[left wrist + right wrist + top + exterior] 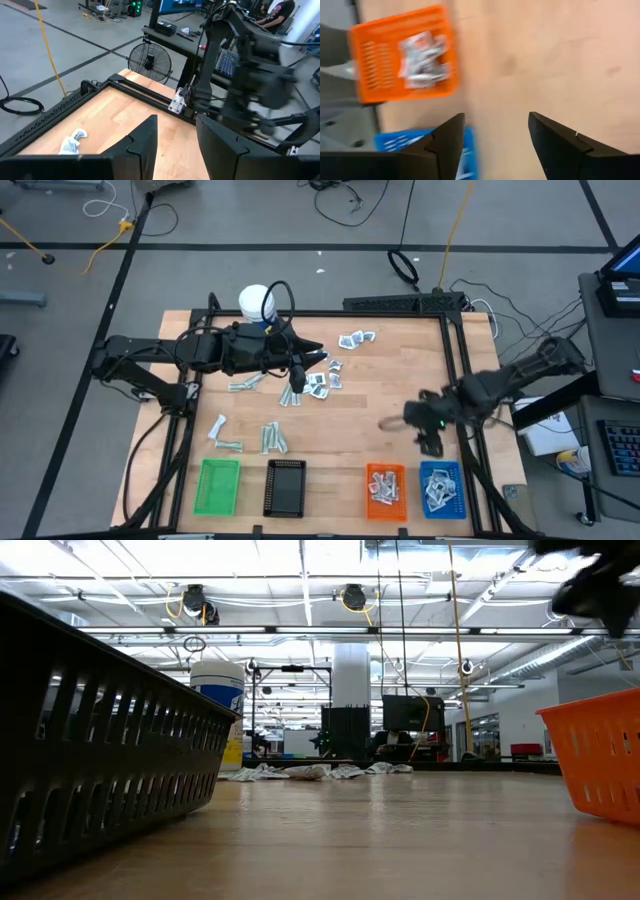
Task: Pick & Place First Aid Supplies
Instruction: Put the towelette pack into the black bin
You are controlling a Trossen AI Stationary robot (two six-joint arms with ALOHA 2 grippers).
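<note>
Wood counter [380,395]: my R gripper [495,145] released, empty, above bare wood beyond blue tray [441,488]; L gripper [175,150] part-open, empty, over sachets [318,383].

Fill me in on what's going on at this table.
A two-armed robot is sorting first aid packets from a wooden table into trays along the near edge. The orange tray and blue tray already hold packets; the green tray and black tray look empty. The right gripper hangs open and empty over bare wood just beyond the blue tray. The left gripper is over the loose pile near the white bottle, jaws apart, nothing between them.
</note>
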